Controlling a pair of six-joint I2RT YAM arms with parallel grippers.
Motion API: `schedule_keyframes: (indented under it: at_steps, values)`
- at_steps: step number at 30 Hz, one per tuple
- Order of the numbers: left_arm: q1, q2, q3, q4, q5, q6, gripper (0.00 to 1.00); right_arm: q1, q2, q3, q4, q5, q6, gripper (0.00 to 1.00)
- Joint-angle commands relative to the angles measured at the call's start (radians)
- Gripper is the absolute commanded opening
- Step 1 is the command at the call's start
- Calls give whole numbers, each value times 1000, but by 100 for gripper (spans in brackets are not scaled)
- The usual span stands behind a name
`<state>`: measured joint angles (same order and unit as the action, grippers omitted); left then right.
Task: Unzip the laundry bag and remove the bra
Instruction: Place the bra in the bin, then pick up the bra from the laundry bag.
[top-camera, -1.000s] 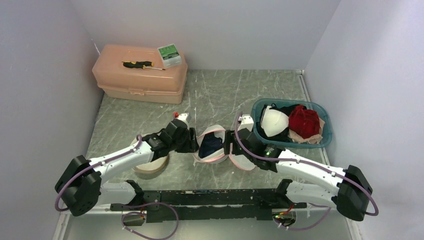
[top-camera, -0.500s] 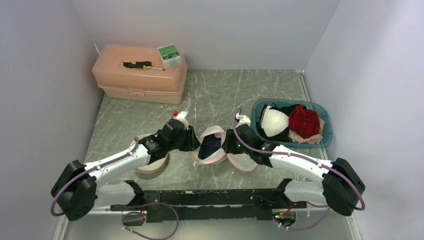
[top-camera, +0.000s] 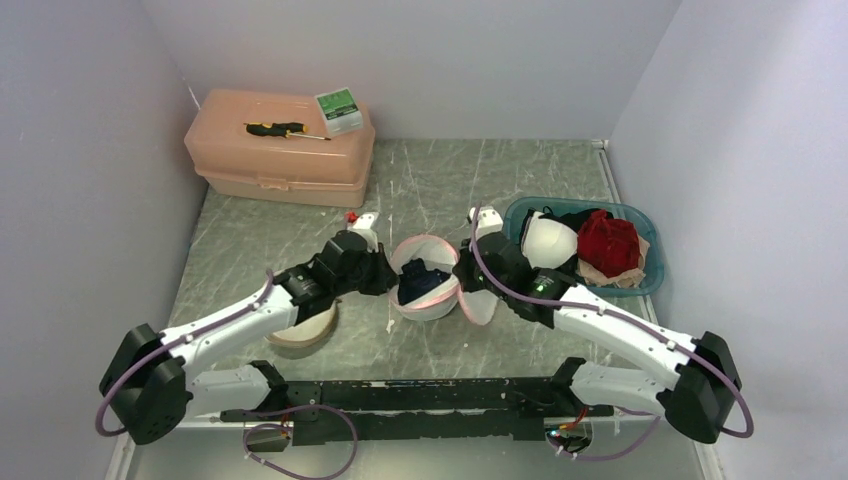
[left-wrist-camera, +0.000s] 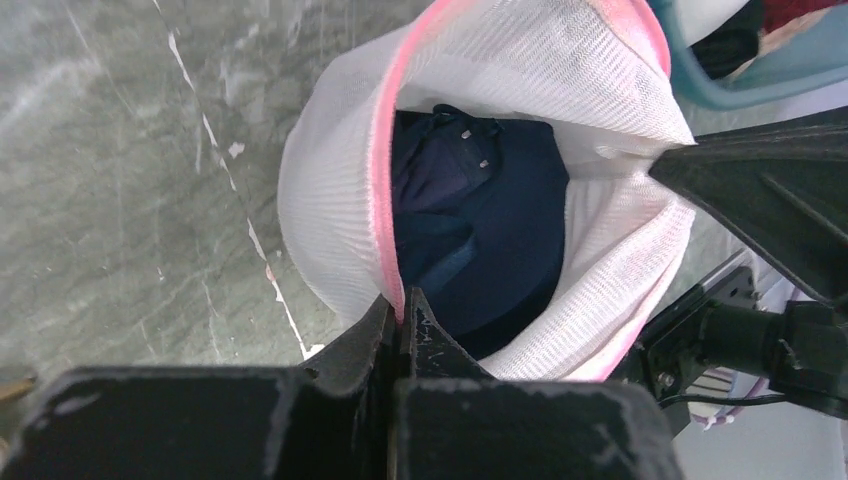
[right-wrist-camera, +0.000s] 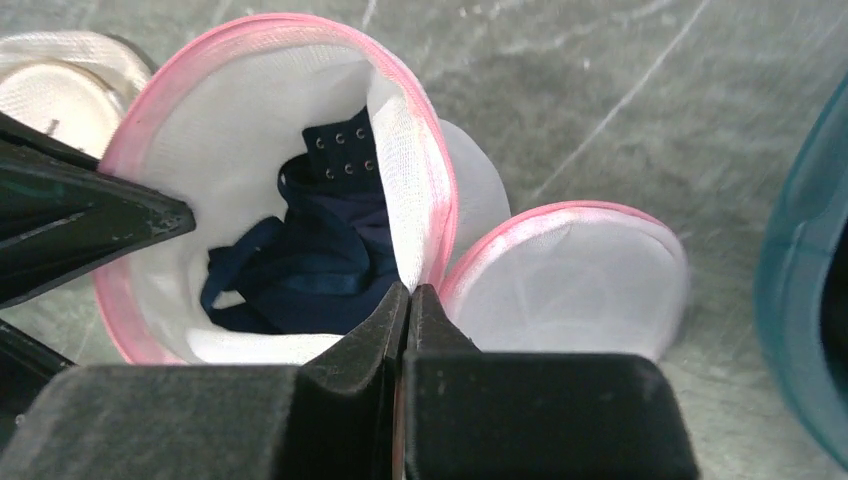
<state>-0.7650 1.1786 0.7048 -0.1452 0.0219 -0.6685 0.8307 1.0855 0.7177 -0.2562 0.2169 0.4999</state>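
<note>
The laundry bag, white mesh with a pink rim, hangs open at the table's middle between my two grippers. A navy bra lies inside it, its hook strip showing. My left gripper is shut on the bag's left rim; the left wrist view shows the pink rim pinched between the tips of that gripper, with the bra just beyond. My right gripper is shut on the right rim, seen up close at the right gripper beside the bra. The bag's round flap hangs to the right.
A teal basket holding white and red garments stands right behind the right arm. A peach toolbox with a screwdriver and a green box sits at the back left. A beige round pouch lies under the left arm.
Both grippers went from open to shut on the bag's pink rim. The bag has shifted toward the back of the table and its mouth now stands round and open.
</note>
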Motion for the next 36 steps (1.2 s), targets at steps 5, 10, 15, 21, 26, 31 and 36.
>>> schedule_keyframes:
  at_steps: [5,10,15,21,26,31,36]
  values:
    - [0,-202,83,36,-111,71,3,80,-91,176,-34,155,-239,0]
    - [0,-166,-27,50,-154,38,3,83,-97,-51,110,166,-158,0]
    - [-1,-124,-230,242,-119,-21,3,94,-130,-269,247,191,-50,0]
    - [-2,-183,-268,210,-116,-55,3,138,-175,-311,194,190,3,7]
    - [-2,-180,-210,77,-80,-54,3,233,-285,-239,63,253,3,54]
    - [-1,-122,-182,34,-33,-79,3,351,-315,-159,86,228,-102,52]
    - [-1,-72,-178,26,12,-118,3,366,-100,-33,105,169,-164,34]
